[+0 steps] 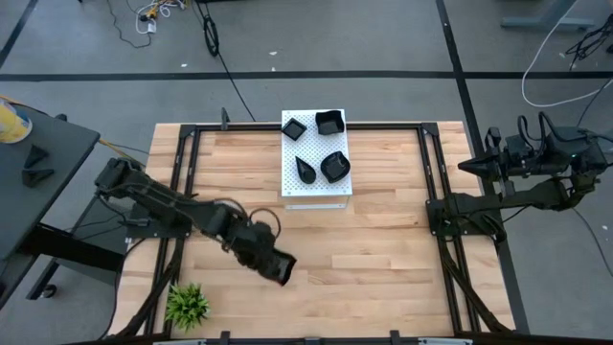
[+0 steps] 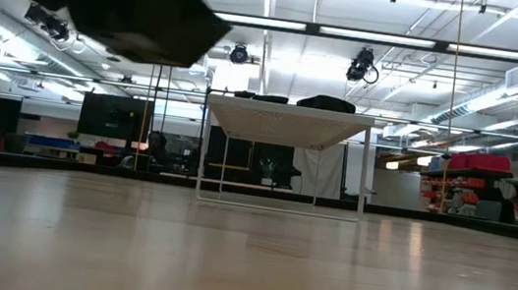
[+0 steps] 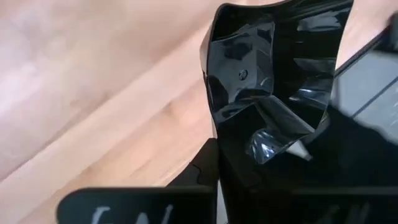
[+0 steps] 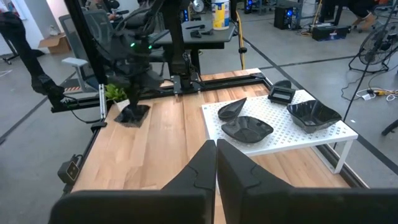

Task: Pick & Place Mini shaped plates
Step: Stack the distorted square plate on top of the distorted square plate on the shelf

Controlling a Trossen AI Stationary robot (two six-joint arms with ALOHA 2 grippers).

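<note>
Left gripper (image 1: 278,266) pinched shut on a glossy black mini plate (image 3: 267,93), held above bare wood near the plant (image 1: 188,303); white board (image 1: 315,195) with four plates well apart, diagonally away; right gripper (image 4: 216,163) parked at table's edge, pressed together, empty.

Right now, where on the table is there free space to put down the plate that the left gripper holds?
The left gripper is shut on a black plate over bare wood. The widest free patch runs from there to the right arm, in front of the white board. The board is not crowded: four plates sit well apart on it. The near left corner holds the green plant.
</note>
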